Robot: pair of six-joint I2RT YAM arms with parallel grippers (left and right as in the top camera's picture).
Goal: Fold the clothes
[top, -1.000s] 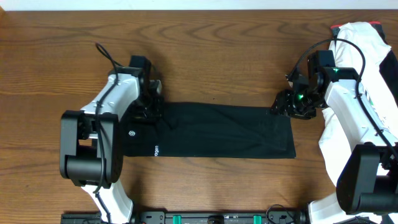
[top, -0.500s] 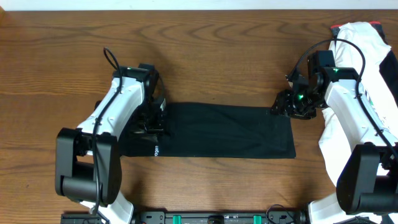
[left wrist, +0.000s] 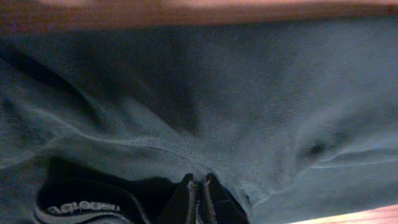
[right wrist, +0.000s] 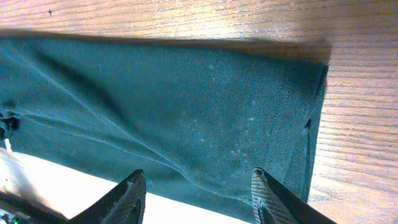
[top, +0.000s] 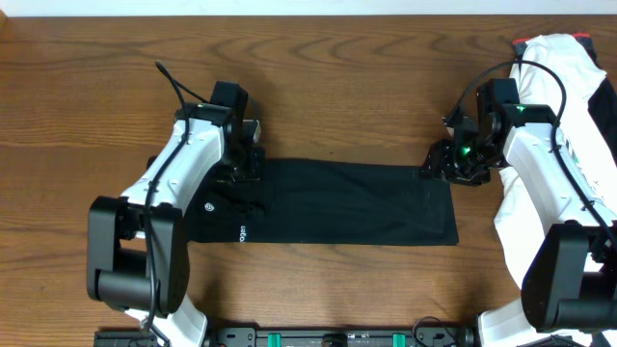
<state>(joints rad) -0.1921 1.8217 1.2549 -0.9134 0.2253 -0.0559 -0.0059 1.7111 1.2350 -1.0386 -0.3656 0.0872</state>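
Wood table (top: 318,87) bears the black T-shirt (top: 357,202) as a strip, left gripper (left wrist: 197,193) pressed closed, right gripper (right wrist: 199,186) spread, each likely posted to fold an end.

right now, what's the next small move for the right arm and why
Probably lower the right gripper and close it on the right end of the black T-shirt. Its jaws stand open just above that edge, holding nothing, while the left gripper is shut at the other end; whether it pinches cloth is unclear.
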